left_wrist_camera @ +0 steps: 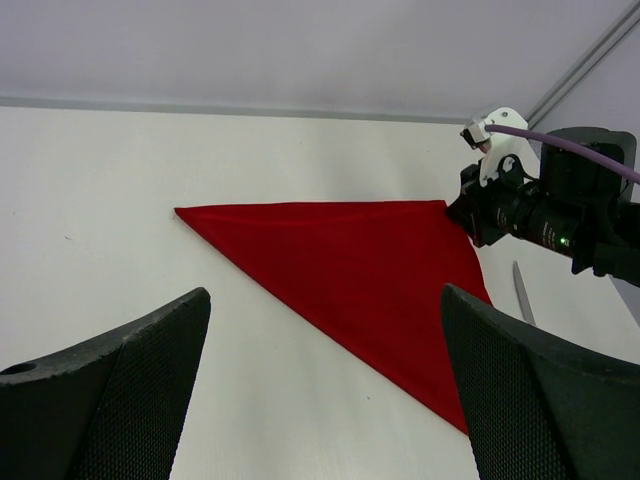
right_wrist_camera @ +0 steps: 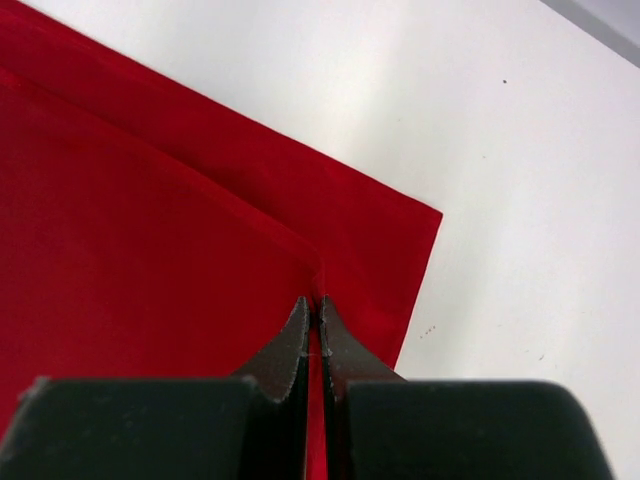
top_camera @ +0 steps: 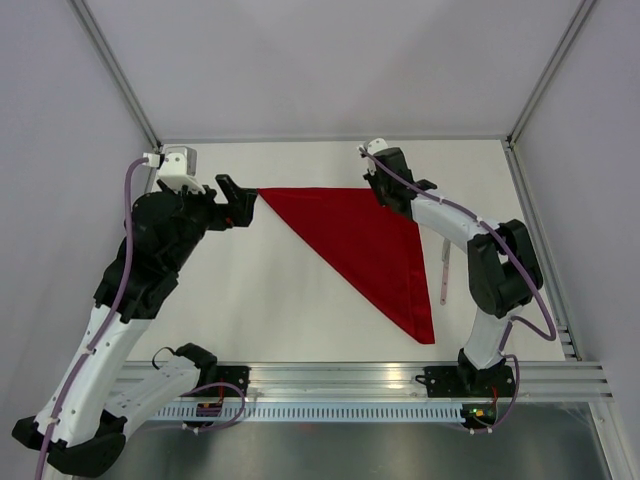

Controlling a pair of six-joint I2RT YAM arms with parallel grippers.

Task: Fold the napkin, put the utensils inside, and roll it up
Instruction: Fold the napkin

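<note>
The red napkin (top_camera: 370,245) lies flat on the white counter (top_camera: 280,300), folded corner to corner into a triangle. One straight edge runs along the far side, a second runs down the right side toward the arm bases, and the long slanted edge faces the left arm. The right hand (right_wrist_camera: 313,312) sits at the far right corner of the triangle, where the two straight edges meet. Its fingers are pressed together on the napkin there. The right wrist view shows the corner of the upper layer ending right at the fingertips, with red cloth visible in the narrow slit between them. The lower layer sticks out a little past the upper one, so the two corners are not quite lined up. The left hand (top_camera: 243,201) is high above the counter, well away from the tip of the cloth. Its fingers (left_wrist_camera: 130,390) are spread wide apart with nothing between them. In its wrist view the napkin's left point lies on the counter ahead of the fingers, apart from them. The knife (top_camera: 443,268) lies on the counter just to the right of the napkin's right edge. It runs roughly parallel to that edge and does not touch the cloth, and its far end is partly hidden under the right arm.
</note>
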